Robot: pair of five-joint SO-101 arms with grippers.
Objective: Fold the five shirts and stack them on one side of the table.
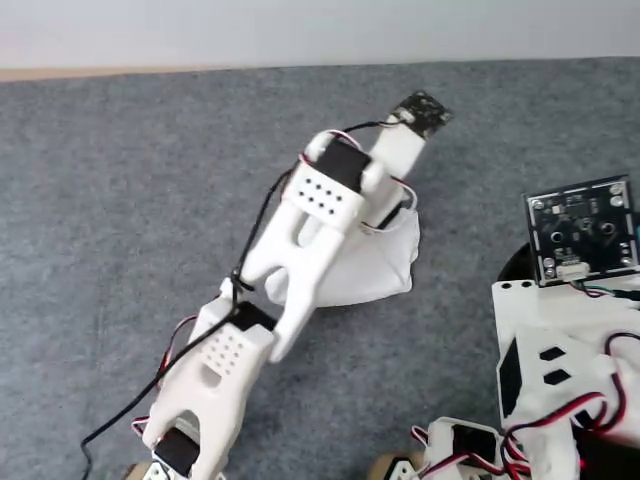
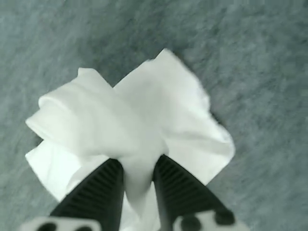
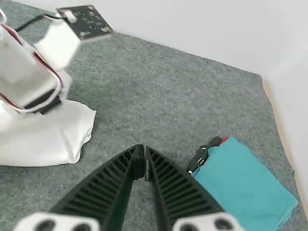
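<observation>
While the left hand [image 2: 138,180] pinches only a bunched ridge of the white shirt [image 2: 144,110], lifting could shake its folds loose

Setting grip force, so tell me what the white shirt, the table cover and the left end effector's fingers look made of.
The white shirt: thin soft cloth, matte; it bunches where pinched.
The table cover: grey felt or short-pile carpet, by its fuzzy mottled surface.
The left end effector, fingers: black plastic, likely printed, ribbed faces.
</observation>
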